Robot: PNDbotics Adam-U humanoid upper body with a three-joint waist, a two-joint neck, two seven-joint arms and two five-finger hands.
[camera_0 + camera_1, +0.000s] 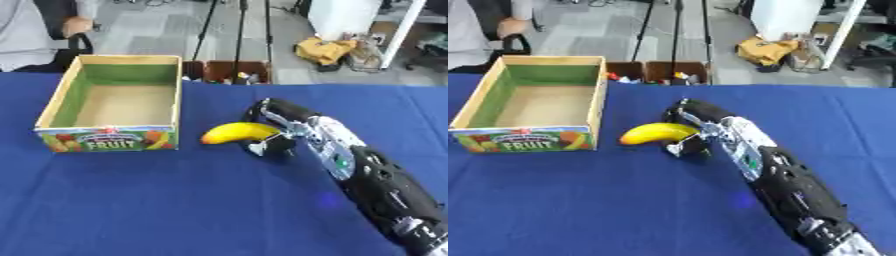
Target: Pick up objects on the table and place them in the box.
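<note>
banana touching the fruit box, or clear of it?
Apart. The left eye view shows blue cloth between the banana's tip and the box's near corner. The right hand is at its other end.

One yellow, curved banana point(236, 133) is counted on the blue cloth-covered table point(157, 205). One open cardboard box point(112, 140), green inside with a printed fruit label on its near wall, is counted toward the table's far left corner. One black-and-silver robot hand point(273, 131) is seen, at the banana. Nothing is seen inside the box.
</note>
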